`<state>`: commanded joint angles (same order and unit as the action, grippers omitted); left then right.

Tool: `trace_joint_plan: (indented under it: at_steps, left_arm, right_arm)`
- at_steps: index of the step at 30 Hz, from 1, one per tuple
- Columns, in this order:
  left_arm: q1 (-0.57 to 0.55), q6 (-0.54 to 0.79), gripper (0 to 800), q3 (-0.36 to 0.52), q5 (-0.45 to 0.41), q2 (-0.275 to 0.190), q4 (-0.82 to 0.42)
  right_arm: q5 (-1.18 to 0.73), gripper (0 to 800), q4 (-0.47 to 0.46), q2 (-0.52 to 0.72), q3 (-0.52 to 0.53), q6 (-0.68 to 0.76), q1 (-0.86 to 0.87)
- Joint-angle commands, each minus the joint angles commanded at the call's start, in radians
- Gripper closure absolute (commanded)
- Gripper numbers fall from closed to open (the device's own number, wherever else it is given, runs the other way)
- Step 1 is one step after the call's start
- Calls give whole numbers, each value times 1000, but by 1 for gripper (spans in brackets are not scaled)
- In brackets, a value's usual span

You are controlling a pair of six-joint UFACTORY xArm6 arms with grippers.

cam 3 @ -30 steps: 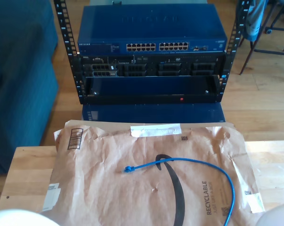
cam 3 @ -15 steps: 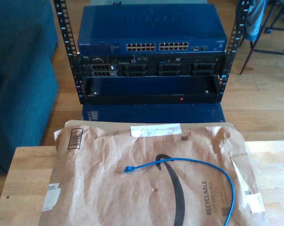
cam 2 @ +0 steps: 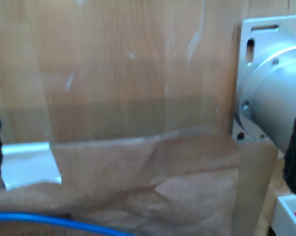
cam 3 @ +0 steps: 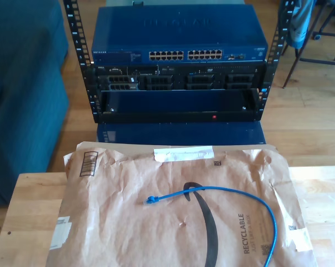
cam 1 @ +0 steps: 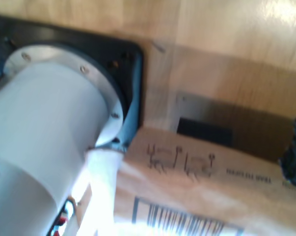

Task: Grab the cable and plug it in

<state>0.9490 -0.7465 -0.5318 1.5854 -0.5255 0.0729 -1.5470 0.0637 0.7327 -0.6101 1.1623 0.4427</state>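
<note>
The cable is a thin, glossy bright-blue cord lying loose on a crinkled brown paper mailer that covers most of a pale wooden table. One small blue plug end rests near the middle of the mailer; from there the cord arcs toward the exterior view's right and curves down toward the near edge. A blurred stretch of the cable also crosses the creased paper in my second wrist view, beside a smooth silver cylindrical arm part.

Beyond the table stands a black metal rack with perforated rails, carrying a flat blue network switch with two rows of small square ports, and darker units beneath it.

My first wrist view shows a matte white rounded arm part on a black plate, wood grain, and the mailer's printed barcode.

The jaws of my first gripper and my second gripper stand open.

Compared with a second ago, the pale rounded shapes at the exterior view's lower corners are gone; the cable lies as before.
</note>
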Motion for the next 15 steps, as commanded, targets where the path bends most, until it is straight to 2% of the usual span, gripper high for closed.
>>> trace_joint_plan:
  at_steps: [7,11,15]
  left_arm:
    - [0,-6,0,-49,46,-5,58]
    - [-35,-9,0,-49,41,-3,109]
    - [-109,-77,0,-48,38,-5,143]
  right_arm:
    - [12,6,11,-9,-2,295,-384]
    - [123,6,112,-75,-20,425,-575]
    - [157,8,166,-163,-94,454,-695]
